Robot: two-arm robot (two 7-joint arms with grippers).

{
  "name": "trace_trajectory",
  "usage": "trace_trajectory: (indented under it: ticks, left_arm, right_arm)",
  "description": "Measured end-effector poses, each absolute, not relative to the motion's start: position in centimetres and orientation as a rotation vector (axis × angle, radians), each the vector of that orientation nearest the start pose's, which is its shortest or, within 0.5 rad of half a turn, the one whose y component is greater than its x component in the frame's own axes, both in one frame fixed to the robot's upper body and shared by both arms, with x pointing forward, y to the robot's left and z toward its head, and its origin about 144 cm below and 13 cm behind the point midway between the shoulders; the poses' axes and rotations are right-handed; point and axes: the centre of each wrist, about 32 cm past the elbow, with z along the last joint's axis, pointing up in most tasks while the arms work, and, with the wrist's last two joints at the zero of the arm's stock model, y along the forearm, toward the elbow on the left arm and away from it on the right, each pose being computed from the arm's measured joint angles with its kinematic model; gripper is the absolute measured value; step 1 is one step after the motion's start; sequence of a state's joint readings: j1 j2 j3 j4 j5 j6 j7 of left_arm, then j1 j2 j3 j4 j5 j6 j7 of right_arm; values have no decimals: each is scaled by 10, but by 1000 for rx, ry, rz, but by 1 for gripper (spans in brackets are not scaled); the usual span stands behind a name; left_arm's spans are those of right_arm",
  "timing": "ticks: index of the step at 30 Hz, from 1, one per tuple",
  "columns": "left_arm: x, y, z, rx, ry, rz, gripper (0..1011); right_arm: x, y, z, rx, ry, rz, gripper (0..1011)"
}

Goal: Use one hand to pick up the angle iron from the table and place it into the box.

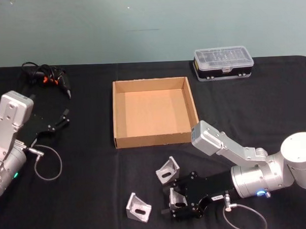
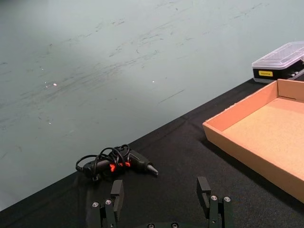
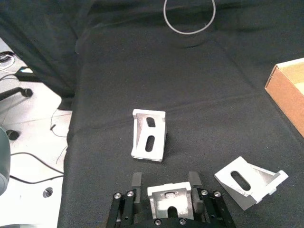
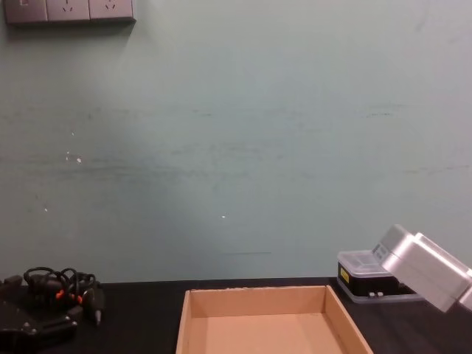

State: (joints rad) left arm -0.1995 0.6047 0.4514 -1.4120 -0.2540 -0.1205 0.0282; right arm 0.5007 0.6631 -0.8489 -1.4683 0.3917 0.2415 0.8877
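Three silver angle irons lie on the black table point(image 1: 95, 198) in front of the brown box point(image 1: 120, 116). My right gripper point(image 1: 175, 204) is low at the front edge of the table, closing on one angle iron point(image 3: 169, 202), which sits between its fingers point(image 3: 194, 180). I cannot tell whether this iron is off the table. A second angle iron point(image 1: 168, 170) lies between the gripper and the box, and a third angle iron point(image 1: 138, 207) lies to the left. The box holds nothing. My left gripper point(image 2: 160, 194) stays open at the far left.
A clear-lidded black case point(image 1: 223, 63) stands behind the box on the right. A black tool with an orange-marked cable point(image 1: 47, 78) lies at the back left. A loop of grey cable point(image 1: 47, 164) hangs from the left arm over the table.
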Motion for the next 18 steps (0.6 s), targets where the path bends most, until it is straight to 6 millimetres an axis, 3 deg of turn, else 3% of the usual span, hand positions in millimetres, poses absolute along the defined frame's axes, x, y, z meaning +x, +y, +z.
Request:
trace_trajectory:
  ticks: [6,18]
  left_arm:
    - [489,310,1140,304,-285,1248,1011]
    - [489,310,1140,304,-285,1248,1011]
  right_arm:
    - [517,-240,1182,-573,70,-139,477]
    - [515,-241,1186,-553,55,-154,474]
